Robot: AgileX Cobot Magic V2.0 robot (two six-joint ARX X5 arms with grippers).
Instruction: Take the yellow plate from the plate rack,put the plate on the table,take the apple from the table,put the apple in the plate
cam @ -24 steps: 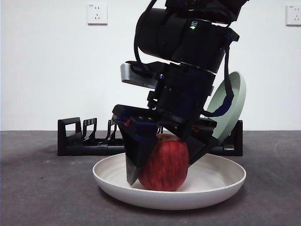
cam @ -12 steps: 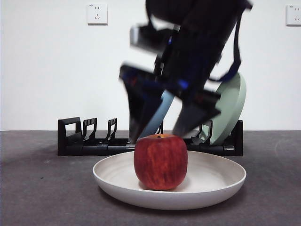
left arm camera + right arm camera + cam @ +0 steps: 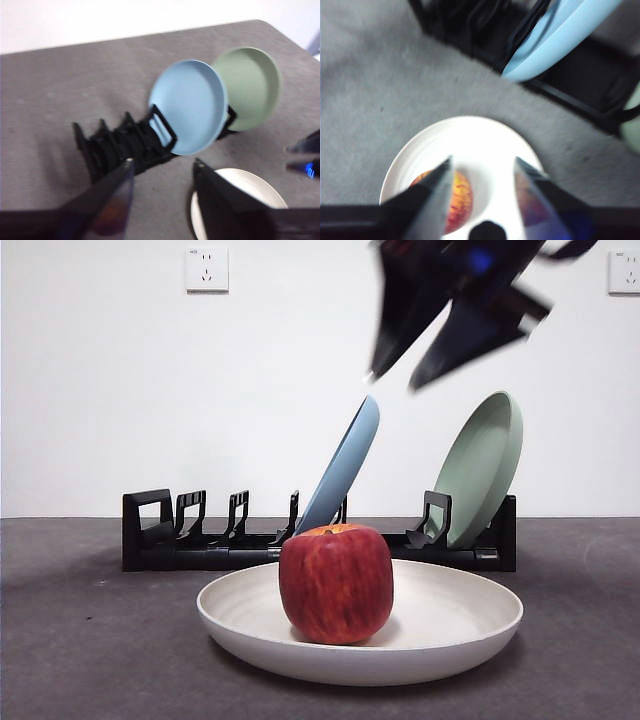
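Right gripper (image 3: 400, 375) hangs high, jaws spread and empty, while the firm, smooth, roll-prone red apple (image 3: 336, 584) sits in the cream plate (image 3: 450, 635), best pinched across its sides.

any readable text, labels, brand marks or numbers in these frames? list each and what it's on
None can be read.
Yellow plate, apple, light blue plate, sage green plate, plate rack: plain, no print or marks showing.
Wall sockets: no legible markings at this size.
Right tool: blurred by motion; a blue glow on the arm above it, no lettering.
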